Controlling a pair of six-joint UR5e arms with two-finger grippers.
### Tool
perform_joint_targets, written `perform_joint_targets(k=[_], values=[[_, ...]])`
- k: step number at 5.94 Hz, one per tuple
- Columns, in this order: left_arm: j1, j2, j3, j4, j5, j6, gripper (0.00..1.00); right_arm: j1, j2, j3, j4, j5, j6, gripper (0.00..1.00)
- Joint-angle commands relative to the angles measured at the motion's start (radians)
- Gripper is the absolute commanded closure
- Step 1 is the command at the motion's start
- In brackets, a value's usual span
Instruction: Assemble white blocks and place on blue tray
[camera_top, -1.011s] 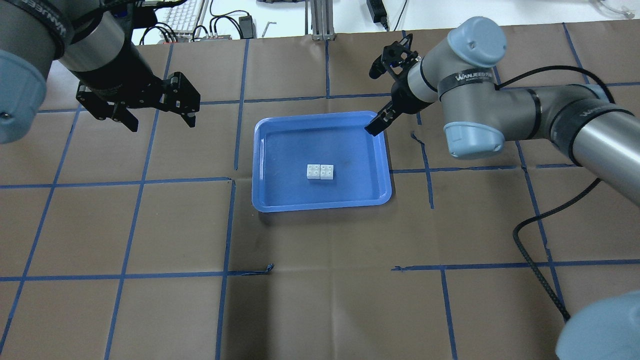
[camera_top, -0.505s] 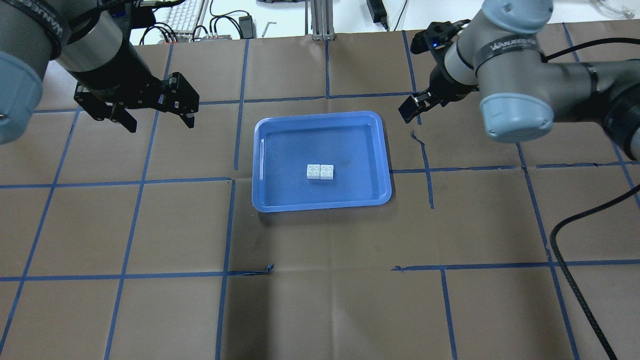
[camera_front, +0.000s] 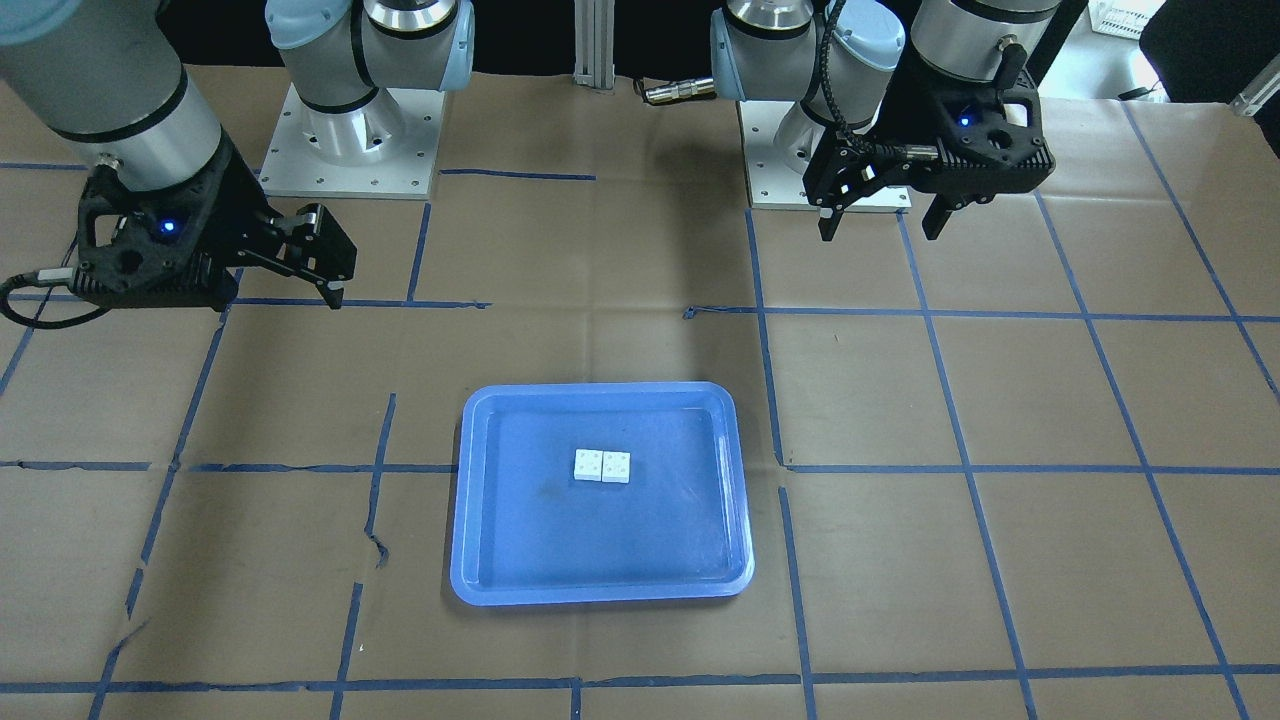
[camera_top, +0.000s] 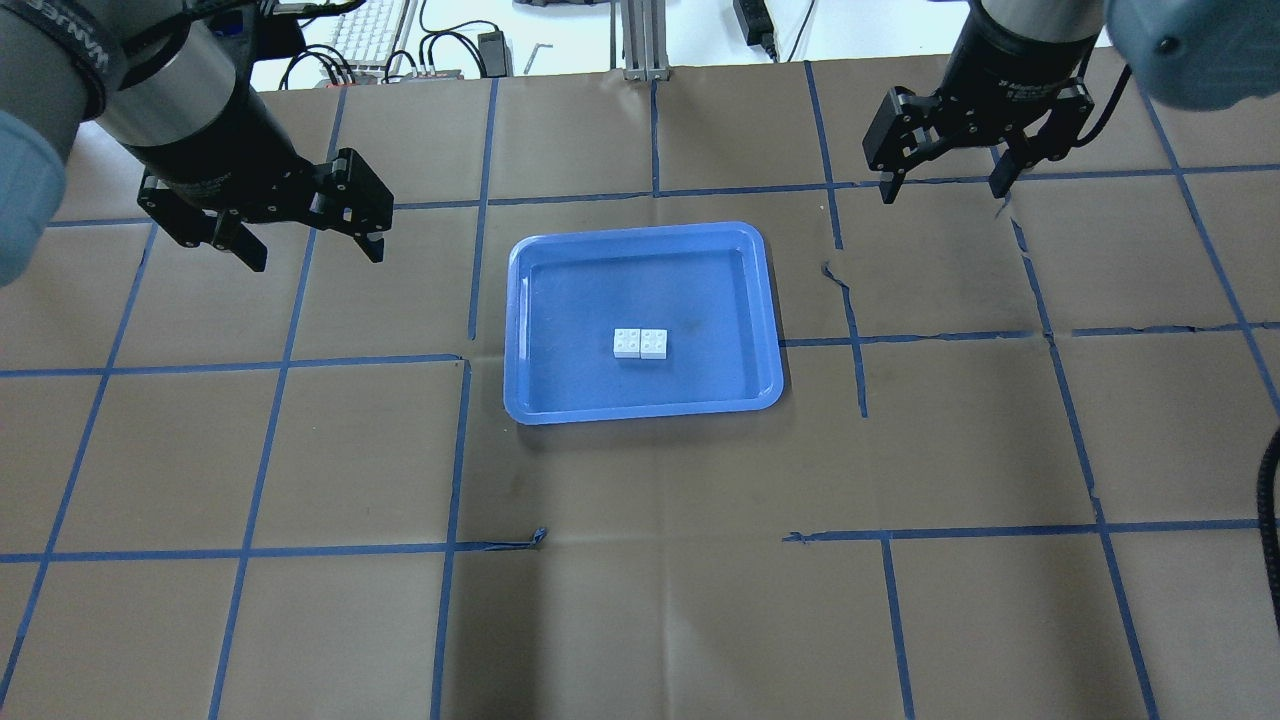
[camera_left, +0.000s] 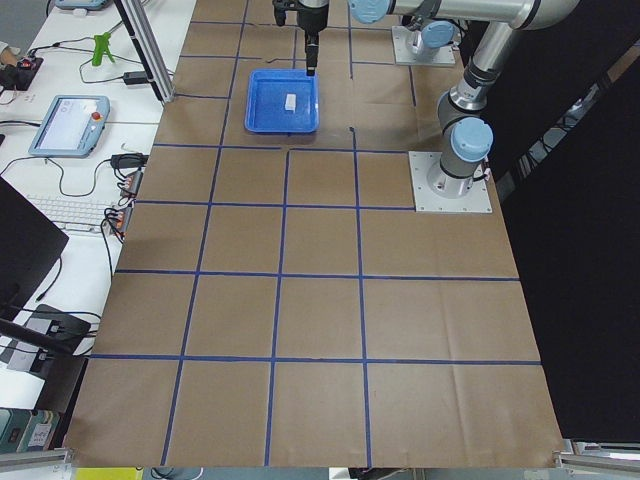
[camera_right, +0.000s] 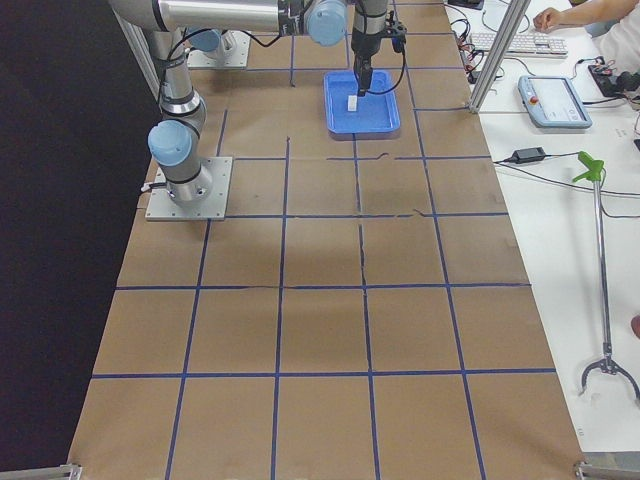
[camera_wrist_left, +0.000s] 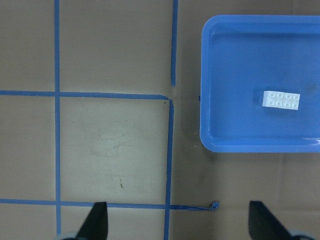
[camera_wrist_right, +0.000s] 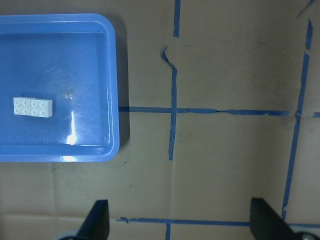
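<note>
The two white blocks (camera_top: 640, 343) sit joined side by side, studs up, near the middle of the blue tray (camera_top: 600, 280). They also show in the front view (camera_front: 602, 466) on the tray (camera_front: 600, 540), in the left wrist view (camera_wrist_left: 282, 100) and in the right wrist view (camera_wrist_right: 32, 106). My left gripper (camera_top: 315, 255) is open and empty, hovering over the table to the left of the tray. My right gripper (camera_top: 941, 192) is open and empty, above the table to the far right of the tray. Both grippers are well apart from the blocks.
Brown paper with a blue tape grid covers the table. A keyboard and cables (camera_top: 370, 30) lie beyond the far edge, with a metal post (camera_top: 640, 40) at the middle. The arm bases (camera_front: 350, 140) (camera_front: 800, 150) stand on the robot's side. Torn tape (camera_top: 845, 285) lies right of the tray.
My right gripper has swung from the tray's far right corner out to the right and turned to point down. My left gripper has hardly moved. The blocks have not moved.
</note>
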Motion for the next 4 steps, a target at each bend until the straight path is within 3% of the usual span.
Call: perform_joint_targets(k=[1,4], values=[[0.000,0.000,0.000,-0.002,0.001,0.000,0.01,0.040,0.000,-0.044,0.066,-0.014,0.065,0.00],[0.000,0.017,0.003,-0.042,0.003,0.000,0.01,0.032,0.004,-0.035,0.058,-0.011,0.059,0.00]])
